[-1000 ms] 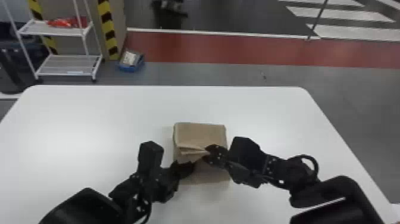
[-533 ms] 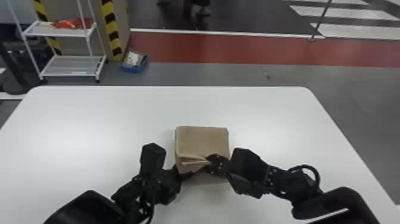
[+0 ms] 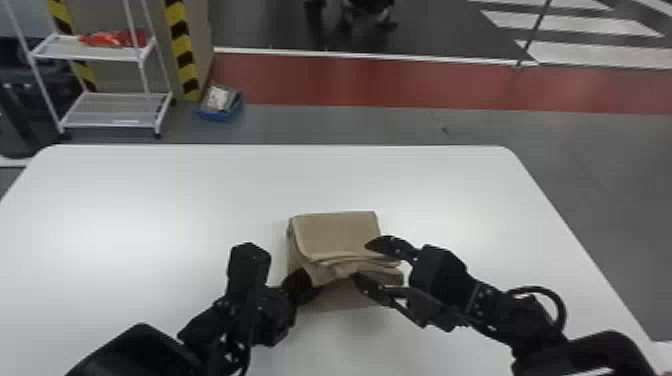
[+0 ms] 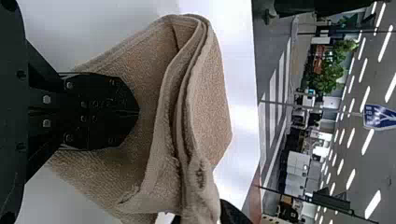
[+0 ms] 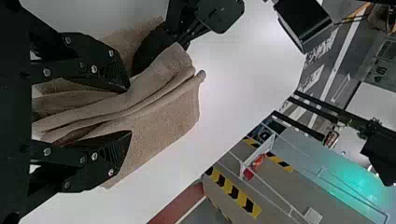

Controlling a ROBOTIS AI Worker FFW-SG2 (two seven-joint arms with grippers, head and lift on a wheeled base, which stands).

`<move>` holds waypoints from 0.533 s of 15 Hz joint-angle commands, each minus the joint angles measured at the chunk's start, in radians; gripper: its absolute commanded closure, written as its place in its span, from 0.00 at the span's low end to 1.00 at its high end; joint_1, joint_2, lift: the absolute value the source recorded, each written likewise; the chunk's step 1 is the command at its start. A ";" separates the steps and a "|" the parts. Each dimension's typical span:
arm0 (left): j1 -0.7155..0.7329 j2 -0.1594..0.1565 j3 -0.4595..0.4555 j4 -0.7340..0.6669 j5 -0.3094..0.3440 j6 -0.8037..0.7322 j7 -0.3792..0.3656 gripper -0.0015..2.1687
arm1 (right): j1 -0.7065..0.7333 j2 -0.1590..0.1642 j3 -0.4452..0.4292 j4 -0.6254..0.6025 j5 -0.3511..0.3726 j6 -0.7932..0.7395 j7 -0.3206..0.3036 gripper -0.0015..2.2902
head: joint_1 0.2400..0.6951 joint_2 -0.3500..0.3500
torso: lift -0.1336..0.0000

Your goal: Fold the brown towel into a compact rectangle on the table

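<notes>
So the brown towel [image 3: 335,232] is around the middle of the white table [image 3: 175,200], left to right, and it's looking like a fairly chunky folded block. The far part is pretty flat and square. The near side is messier: a few layers bunch up there, and a single bottom layer pokes out from under them toward the robot.

The left gripper [image 3: 307,287] is at the near left corner of the towel. In the left wrist view, the left gripper [image 4: 138,112] has its fingers together, with the lower layer behind them and the raised folds just past the tips. Can't really tell if it's pushing down on the cloth.

The right gripper [image 3: 361,261] comes in at the near right part of the bundle. Its fingers are apart, one over the top folds and the other on the near side. In the right wrist view, the right gripper [image 5: 130,109] has the stacked layers running between its spread fingers, but it's not clamped down on them.

Past the table on the left there's a white rack [image 3: 95,110] with some red stuff [image 3: 115,38] on its upper shelf, and a blue bin [image 3: 217,112] on the floor beside it. A red strip [image 3: 400,82] runs across the floor back there too.
</notes>
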 commanded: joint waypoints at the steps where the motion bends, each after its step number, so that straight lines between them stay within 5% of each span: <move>1: 0.004 0.000 0.002 0.000 -0.003 0.003 0.000 0.80 | 0.009 0.001 -0.042 -0.012 -0.042 -0.004 -0.011 0.02 | 1.00 0.32 | 0.08; 8: 0.001 -0.008 0.006 0.000 -0.009 0.015 0.000 0.80 | 0.076 0.001 -0.153 -0.071 -0.191 -0.060 0.035 0.03 | 1.00 0.27 | 0.08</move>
